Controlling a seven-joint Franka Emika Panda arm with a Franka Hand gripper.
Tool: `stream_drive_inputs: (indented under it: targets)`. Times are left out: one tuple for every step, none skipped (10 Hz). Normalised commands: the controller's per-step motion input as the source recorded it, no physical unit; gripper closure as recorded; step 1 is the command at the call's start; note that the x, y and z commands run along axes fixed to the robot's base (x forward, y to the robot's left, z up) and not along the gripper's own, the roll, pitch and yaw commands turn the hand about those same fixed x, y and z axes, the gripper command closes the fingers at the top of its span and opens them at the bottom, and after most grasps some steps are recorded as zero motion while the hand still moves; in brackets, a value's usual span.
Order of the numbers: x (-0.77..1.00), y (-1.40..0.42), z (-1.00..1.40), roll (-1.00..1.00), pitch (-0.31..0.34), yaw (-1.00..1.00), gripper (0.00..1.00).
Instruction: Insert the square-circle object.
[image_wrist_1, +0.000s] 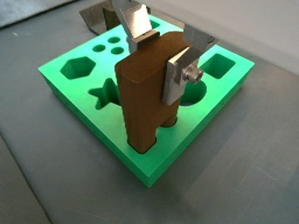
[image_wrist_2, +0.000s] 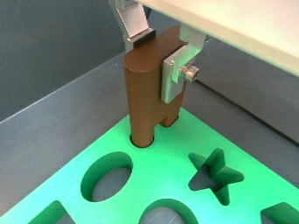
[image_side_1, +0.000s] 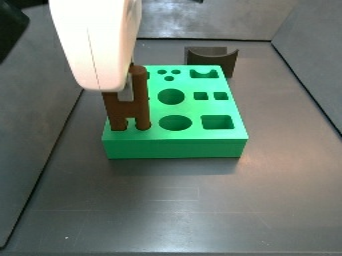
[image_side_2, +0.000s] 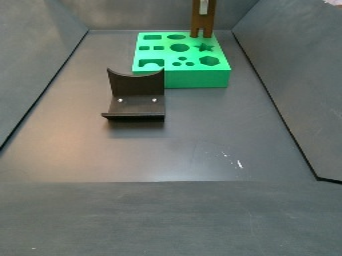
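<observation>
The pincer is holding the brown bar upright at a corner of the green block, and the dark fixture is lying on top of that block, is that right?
Not quite. The fixture stands on the floor, apart from the block, as a side view shows. The pincer does hold the bar upright at the block's corner.

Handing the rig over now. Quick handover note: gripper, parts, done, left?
Gripper: over a corner of the green block, jaws shut on the upper part of the square-circle object.
Square-circle object: upright, its forked lower end down at the green block's top face, both pegs at the holes in a wrist view. How deep they sit cannot be told.
Dark grey fixture with a curved top edge: on the floor, apart from the green block.
Done: bar picked, brought to the block, pegs lined up.
Left: confirm it is seated fully, open the jaws, retract.
</observation>
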Motion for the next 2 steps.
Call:
stream_drive_inputs:
  targets:
    - [0.0, 0.0, -0.09, -0.05, -0.029, 0.0, 1.0]
    - [0.0, 0.0, 0.0, 0.0, 0.0, 0.0, 1.0]
